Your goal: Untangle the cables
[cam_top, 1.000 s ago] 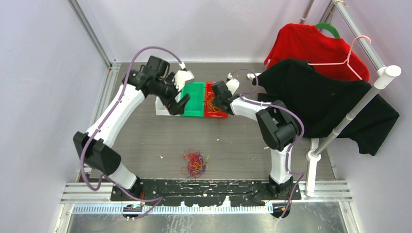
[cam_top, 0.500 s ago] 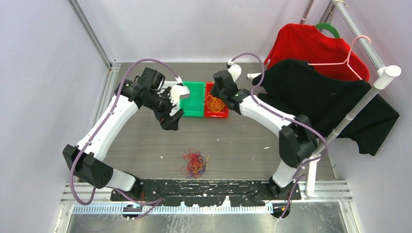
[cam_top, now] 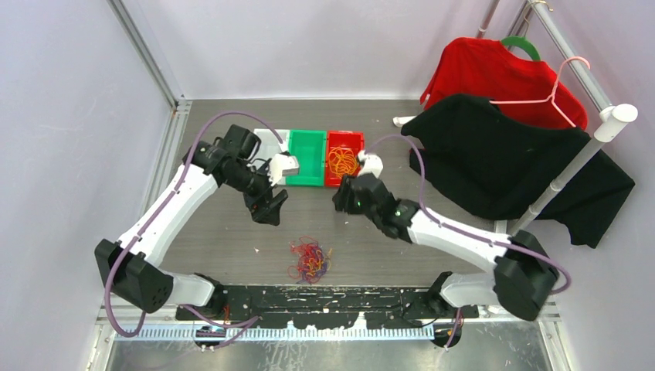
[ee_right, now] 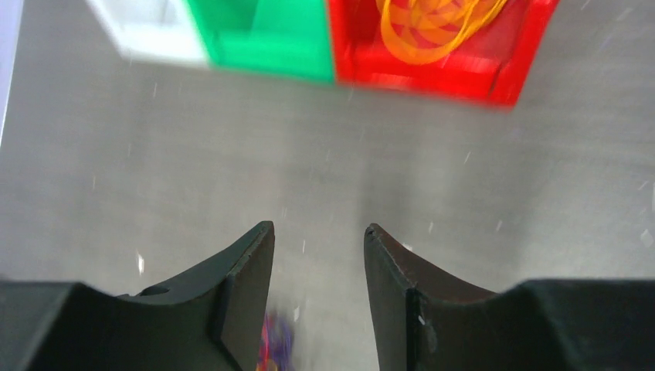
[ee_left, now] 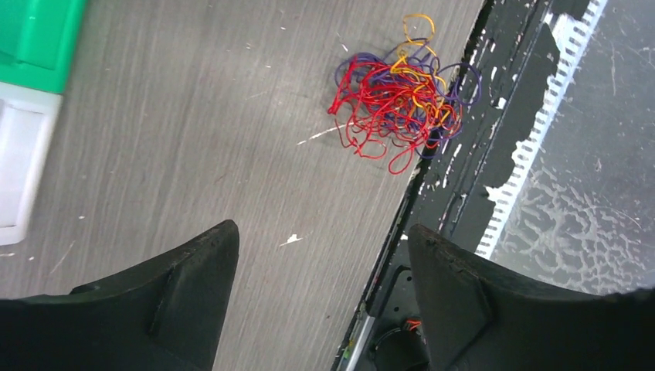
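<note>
On the left, the left end effector [cam_top: 266, 209] spread wide with nothing between its fingers, hung over bare bench [cam_top: 232, 247]; presumably opened in readiness for a strand; from its own camera, the tangled cables [ee_left: 398, 93] well ahead and off toward the right finger, apart from both fingers, close to the bench's near edge; just behind it in the overhead view, a white tray [cam_top: 266, 139] and a green tray [cam_top: 307, 158] side by side, likely set out as sorting bins, one per colour; nearer the arm bases and between the two arms, the same tangle [cam_top: 310, 260] of red, orange-yellow and purple loops, touched by neither arm; further right, a red tray [cam_top: 345, 137] against the green one, already holding a coil of orange cables [cam_top: 342, 162], a sign of sorting partly done; lastly the right end effector [cam_top: 345, 197], about half open and empty, near the red tray's front wall, tangle below and left of it; only a blurred scrap of colour under its left finger in the wrist view.
</note>
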### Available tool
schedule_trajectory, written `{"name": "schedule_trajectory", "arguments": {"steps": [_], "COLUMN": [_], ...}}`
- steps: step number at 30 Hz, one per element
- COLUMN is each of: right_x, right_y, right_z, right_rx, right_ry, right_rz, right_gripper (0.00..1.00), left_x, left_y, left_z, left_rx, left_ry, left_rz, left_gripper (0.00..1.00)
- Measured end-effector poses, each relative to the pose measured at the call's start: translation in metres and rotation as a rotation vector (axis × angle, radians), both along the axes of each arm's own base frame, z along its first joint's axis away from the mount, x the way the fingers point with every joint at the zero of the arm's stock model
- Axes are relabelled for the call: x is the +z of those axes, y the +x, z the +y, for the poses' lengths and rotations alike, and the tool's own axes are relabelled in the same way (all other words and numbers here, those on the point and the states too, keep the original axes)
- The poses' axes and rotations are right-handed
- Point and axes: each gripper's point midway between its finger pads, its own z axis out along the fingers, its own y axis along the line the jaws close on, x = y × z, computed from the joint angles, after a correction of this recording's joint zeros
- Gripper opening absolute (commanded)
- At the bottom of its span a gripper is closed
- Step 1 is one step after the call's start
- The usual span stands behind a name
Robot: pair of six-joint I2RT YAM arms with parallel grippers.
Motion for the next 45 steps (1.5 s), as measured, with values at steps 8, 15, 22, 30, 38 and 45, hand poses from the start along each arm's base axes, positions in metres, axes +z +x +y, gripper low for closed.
{"name": "schedule_trajectory", "arguments": {"steps": [8, 15, 22, 30, 38, 45], "right_x": [-0.001, -0.017, -0.066, -0.073, -0.061, -0.010], "right_y": [-0.098, -0.128, -0.145, -0.146, -0.136, -0.123], "right_z": [0.011, 0.031, 0.038, 0.038, 0.035, 0.030], "right_rx": [0.293, 0.404, 0.426, 0.405, 0.360, 0.345], "right_ry": [0.099, 0.107, -0.027, -0.060, -0.065, -0.017], "right_rz": [0.020, 0.109, 0.269, 0.298, 0.253, 0.109], "right_gripper": [0.64, 0.53, 0.43, 0.11, 0.01, 0.01], "left_x": [-0.030, -0.063, -0.080, -0.104, -0.116, -0.123], "left_y": [-0.013, -0.027, -0.024, -0.034, -0.035, -0.037], "left_z": [-0.018, -0.031, -0.036, -0.036, -0.038, -0.028], "left_rx": [-0.051, -0.067, -0.032, -0.015, -0.003, -0.020], "left_ry": [0.026, 0.064, 0.075, 0.091, 0.093, 0.130], "left_rz": [0.100, 0.166, 0.173, 0.213, 0.225, 0.194], "left_gripper": [0.72, 0.70, 0.68, 0.52, 0.09, 0.00]}}
